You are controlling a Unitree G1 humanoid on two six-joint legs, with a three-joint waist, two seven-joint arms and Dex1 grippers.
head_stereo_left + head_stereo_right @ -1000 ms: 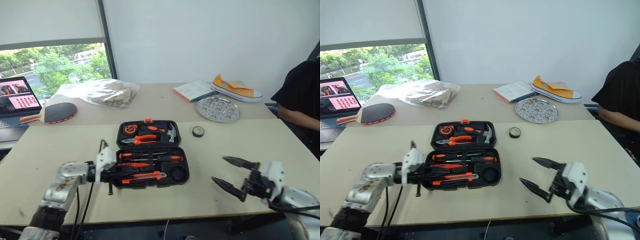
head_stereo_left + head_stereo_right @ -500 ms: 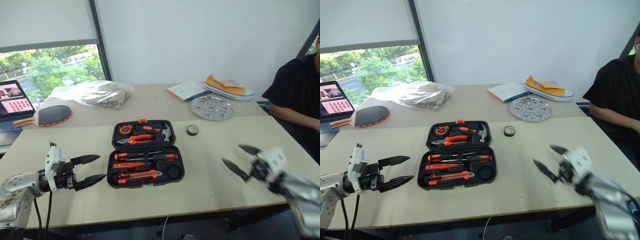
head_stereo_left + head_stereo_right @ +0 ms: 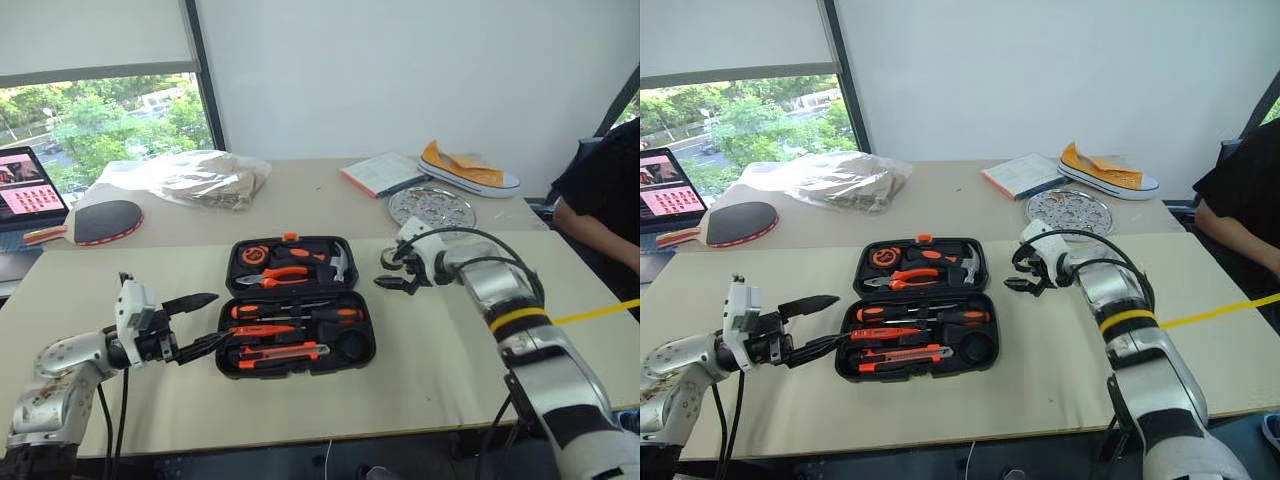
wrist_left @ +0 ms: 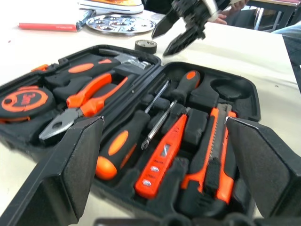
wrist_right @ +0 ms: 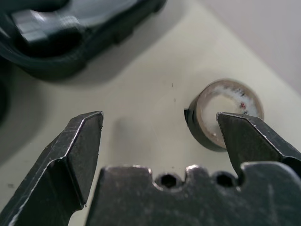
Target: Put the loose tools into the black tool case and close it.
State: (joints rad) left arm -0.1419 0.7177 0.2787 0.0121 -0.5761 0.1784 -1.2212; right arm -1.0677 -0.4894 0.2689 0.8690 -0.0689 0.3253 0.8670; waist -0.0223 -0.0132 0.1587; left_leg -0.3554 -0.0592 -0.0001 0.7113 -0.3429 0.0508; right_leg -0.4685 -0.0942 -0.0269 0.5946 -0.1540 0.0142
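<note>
The black tool case (image 3: 232, 268) lies open in the middle of the near table. Its near half holds two black-and-orange screwdrivers (image 4: 123, 141), a thin orange screwdriver (image 4: 162, 155) and the utility knife (image 4: 214, 151). Pliers (image 4: 85, 100), a hammer and a round tape measure fill the far half. The small dark tape roll (image 5: 221, 101) lies on the table just right of the case. My right gripper (image 3: 385, 272) hangs open just above the table beside the roll, which lies at one fingertip (image 5: 244, 134). My left gripper (image 3: 212, 320) is open and empty, left of the case.
On the far table lie a paddle (image 3: 100, 222), a laptop (image 3: 28, 186), a plastic bag (image 3: 200, 178), a book (image 3: 385, 172), a round metal plate (image 3: 430, 207) and a yellow shoe (image 3: 470, 168). A person in black (image 3: 600, 205) sits at the right.
My left gripper opened and drew back to the left, away from the case. My right arm swung forward from the near right edge to the tape roll. The camera also shifted.
</note>
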